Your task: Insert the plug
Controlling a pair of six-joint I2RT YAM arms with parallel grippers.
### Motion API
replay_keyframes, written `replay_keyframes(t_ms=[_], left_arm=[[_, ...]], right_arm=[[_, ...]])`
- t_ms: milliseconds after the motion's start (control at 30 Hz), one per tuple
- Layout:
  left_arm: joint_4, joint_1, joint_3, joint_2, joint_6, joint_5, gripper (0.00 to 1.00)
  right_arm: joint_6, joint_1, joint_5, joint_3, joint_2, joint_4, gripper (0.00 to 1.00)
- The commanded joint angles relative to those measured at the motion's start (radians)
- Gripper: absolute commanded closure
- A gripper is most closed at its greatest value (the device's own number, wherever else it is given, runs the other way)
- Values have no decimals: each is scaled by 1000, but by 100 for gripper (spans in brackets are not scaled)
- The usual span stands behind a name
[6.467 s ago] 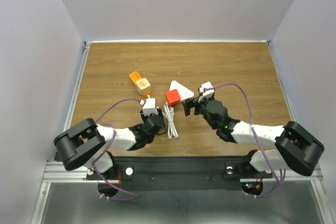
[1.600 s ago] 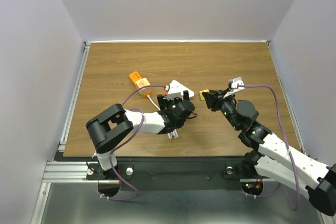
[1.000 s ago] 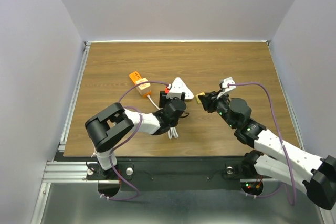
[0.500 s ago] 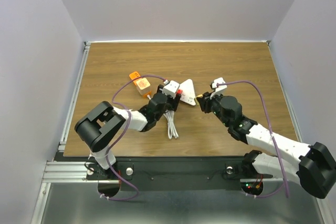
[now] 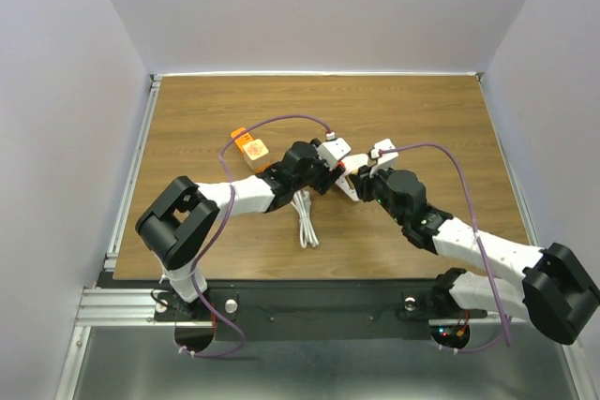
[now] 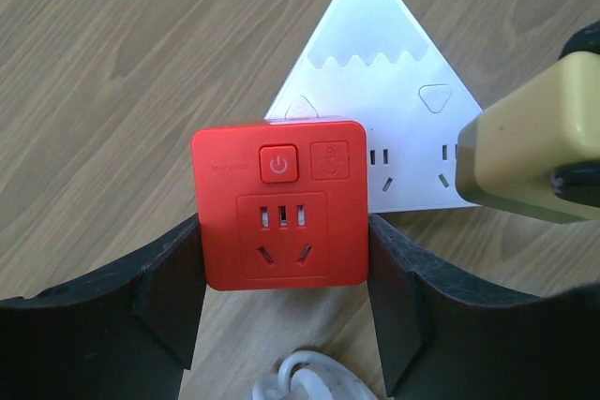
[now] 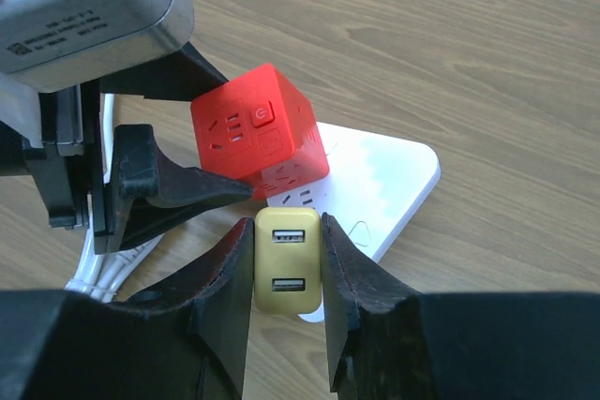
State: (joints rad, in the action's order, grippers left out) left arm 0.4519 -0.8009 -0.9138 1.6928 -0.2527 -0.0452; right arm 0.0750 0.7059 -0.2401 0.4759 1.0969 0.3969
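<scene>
My left gripper (image 6: 279, 252) is shut on a red cube socket (image 6: 277, 203), one finger on each side of it. The cube stands at the near edge of a white triangular power strip (image 6: 375, 72) that is held up off the wooden table. My right gripper (image 7: 289, 255) is shut on a yellow plug (image 7: 289, 269) with two USB ports facing the camera. The plug (image 6: 539, 152) hovers just over the strip's row of sockets (image 7: 375, 185), right beside the red cube (image 7: 258, 128). In the top view both grippers (image 5: 330, 164) (image 5: 364, 178) meet over the strip (image 5: 345, 190).
A coiled white cable (image 5: 303, 217) lies just near of the strip, under my left fingers (image 6: 300, 381). An orange adapter (image 5: 248, 147) lies to the left on the table (image 5: 422, 119). My left wrist housing (image 7: 94, 7) crowds the right wrist view.
My left arm has reached right and farther out with the red cube, and the white strip has turned with it. My right gripper has carried the yellow plug left, up to the strip.
</scene>
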Motion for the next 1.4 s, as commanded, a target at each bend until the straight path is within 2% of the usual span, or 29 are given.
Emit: replay_keyframes(t_ms=[0, 367, 467, 500, 533, 567, 600, 633, 767, 800, 1167, 1367], left_arm=[[-104, 5, -34, -7, -92, -31, 84], [-150, 23, -57, -7, -140, -36, 73], [-147, 28, -79, 2, -138, -25, 65], [-144, 31, -86, -1, -138, -25, 54], [-140, 32, -92, -1, -138, -25, 49], [-131, 34, -94, -7, -138, -25, 34], [-128, 35, -102, -12, -138, -24, 26], [-122, 37, -103, -15, -140, -24, 20], [-65, 42, -97, -41, -148, -30, 16], [-53, 45, -97, -47, -148, -38, 2], [131, 121, 47, -206, -148, -196, 1], [177, 149, 105, -257, -135, -212, 1]], right_arm=[[-23, -6, -28, -5, 9, 77, 100], [-12, -6, -44, 24, 73, 42, 99], [-7, -5, -57, 29, 86, 37, 100], [-6, -5, -54, 27, 83, 37, 100], [-4, -6, -56, 26, 78, 37, 100], [-4, -5, -60, 23, 74, 37, 99], [-3, -6, -62, 20, 60, 36, 100], [-4, -6, -62, 20, 54, 37, 100], [-20, -6, -59, 29, 46, 31, 100], [-23, -6, -64, 33, 50, 26, 100], [-125, -5, -97, 102, 150, -7, 99], [-170, -5, -85, 106, 161, -13, 100]])
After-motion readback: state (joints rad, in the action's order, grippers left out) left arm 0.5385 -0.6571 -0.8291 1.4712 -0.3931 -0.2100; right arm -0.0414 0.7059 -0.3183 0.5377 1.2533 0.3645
